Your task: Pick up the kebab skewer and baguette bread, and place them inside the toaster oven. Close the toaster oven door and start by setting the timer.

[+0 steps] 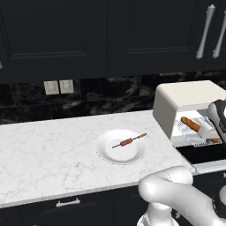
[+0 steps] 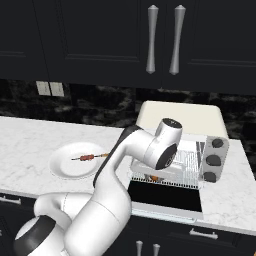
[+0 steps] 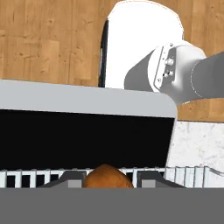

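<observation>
Putting the long orange-brown baguette bread (image 1: 192, 125) on the wire rack inside the cream boxy toaster oven (image 1: 176, 102), end effector (image 3: 107, 186) narrowly closed around its end, 1 thin chunk-studded kebab skewer (image 1: 129, 141) waiting on the round white plate (image 1: 108, 154); next: let go, back out.

Dark cabinets (image 1: 53, 35), black marble backsplash (image 1: 110, 95), white marble counter (image 1: 44, 154), wooden floor (image 3: 48, 39).

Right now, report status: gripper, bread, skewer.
Gripper shut on baguette, over toaster oven rack. Oven door down, open. Kebab skewer on white plate. Path clear.
</observation>
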